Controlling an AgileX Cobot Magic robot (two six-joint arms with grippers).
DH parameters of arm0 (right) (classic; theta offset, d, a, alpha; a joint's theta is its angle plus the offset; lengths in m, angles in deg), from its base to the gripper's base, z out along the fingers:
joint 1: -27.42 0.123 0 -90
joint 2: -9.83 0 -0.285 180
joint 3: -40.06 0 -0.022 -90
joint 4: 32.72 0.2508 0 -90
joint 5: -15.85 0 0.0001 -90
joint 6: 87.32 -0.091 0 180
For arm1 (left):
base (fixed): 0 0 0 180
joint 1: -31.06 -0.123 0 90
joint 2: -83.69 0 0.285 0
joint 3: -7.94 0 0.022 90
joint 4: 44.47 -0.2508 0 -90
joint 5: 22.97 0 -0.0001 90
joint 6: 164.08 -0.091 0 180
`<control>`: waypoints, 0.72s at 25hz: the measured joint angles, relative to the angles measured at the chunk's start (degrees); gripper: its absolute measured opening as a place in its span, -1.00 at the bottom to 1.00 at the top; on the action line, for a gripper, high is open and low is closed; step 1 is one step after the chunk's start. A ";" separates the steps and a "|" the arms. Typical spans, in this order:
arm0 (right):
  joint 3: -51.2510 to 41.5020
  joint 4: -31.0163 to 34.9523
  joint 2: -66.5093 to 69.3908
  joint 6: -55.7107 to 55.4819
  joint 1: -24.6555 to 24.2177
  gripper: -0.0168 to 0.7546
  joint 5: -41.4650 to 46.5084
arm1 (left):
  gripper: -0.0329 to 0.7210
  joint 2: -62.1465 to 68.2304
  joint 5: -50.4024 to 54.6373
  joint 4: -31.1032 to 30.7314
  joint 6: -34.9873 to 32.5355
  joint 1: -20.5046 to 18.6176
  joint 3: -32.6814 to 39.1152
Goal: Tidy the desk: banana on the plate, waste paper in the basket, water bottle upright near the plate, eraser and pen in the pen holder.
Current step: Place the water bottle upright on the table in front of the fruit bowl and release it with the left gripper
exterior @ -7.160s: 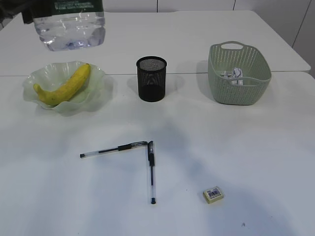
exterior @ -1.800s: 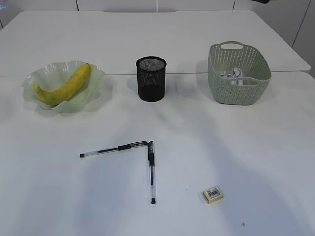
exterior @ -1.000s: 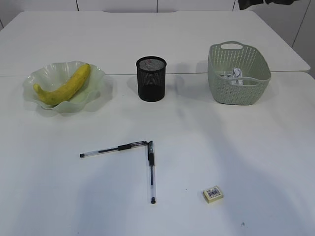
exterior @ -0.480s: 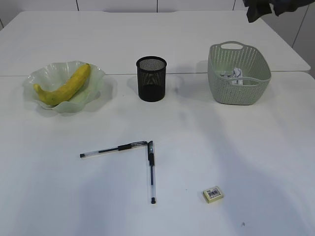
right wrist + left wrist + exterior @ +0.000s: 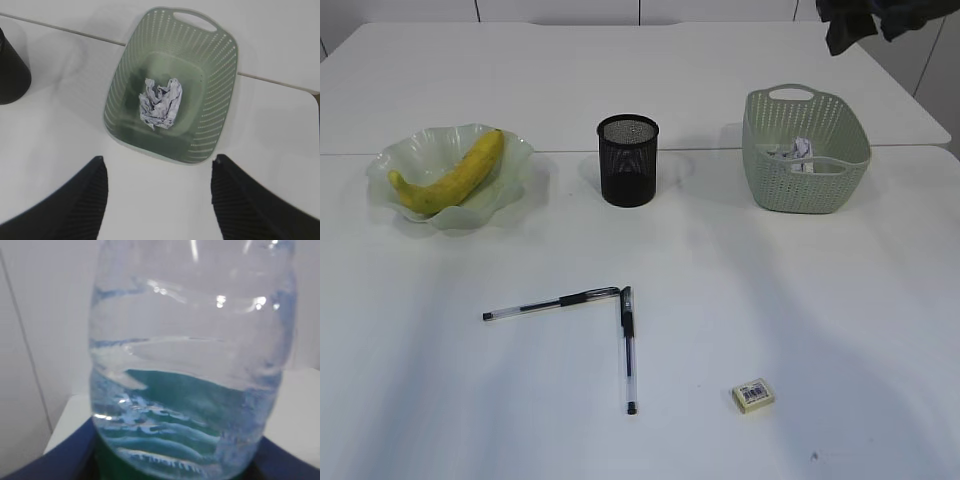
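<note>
The water bottle (image 5: 190, 365), clear with a dark green label, fills the left wrist view, and my left gripper (image 5: 175, 467) is shut on it; neither shows in the exterior view. The banana (image 5: 452, 173) lies in the pale green plate (image 5: 520, 190). A ball of waste paper (image 5: 161, 103) sits in the sage basket (image 5: 806, 175). Two pens (image 5: 552, 303) (image 5: 627, 350) and the eraser (image 5: 753, 396) lie on the desk (image 5: 800, 300). The black mesh pen holder (image 5: 628, 162) stands at mid back. My right gripper (image 5: 159, 160) hangs open and empty above the basket's near side.
In the exterior view the right gripper (image 5: 865, 25) shows as a dark shape at the top right corner, beyond the basket. A seam between two tabletops runs behind the plate and pen holder. The pen holder's edge (image 5: 12, 75) shows at the left of the right wrist view.
The right gripper has come down into the top right of the exterior view over the last few seconds. The bottle, seen at the top left seven seconds ago, has left that view.
</note>
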 joint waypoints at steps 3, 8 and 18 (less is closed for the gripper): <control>0.00 0.00 0.00 0.00 0.00 0.30 0.58 | 0.09 0.00 -4.97 0.97 0.00 0.00 1.36; 0.00 0.00 0.00 0.00 0.00 0.30 0.71 | 0.09 0.00 -11.67 2.05 0.00 0.00 6.09; 0.00 0.00 0.00 0.00 0.00 0.30 0.92 | 0.09 0.00 -14.89 5.40 -0.09 0.00 10.43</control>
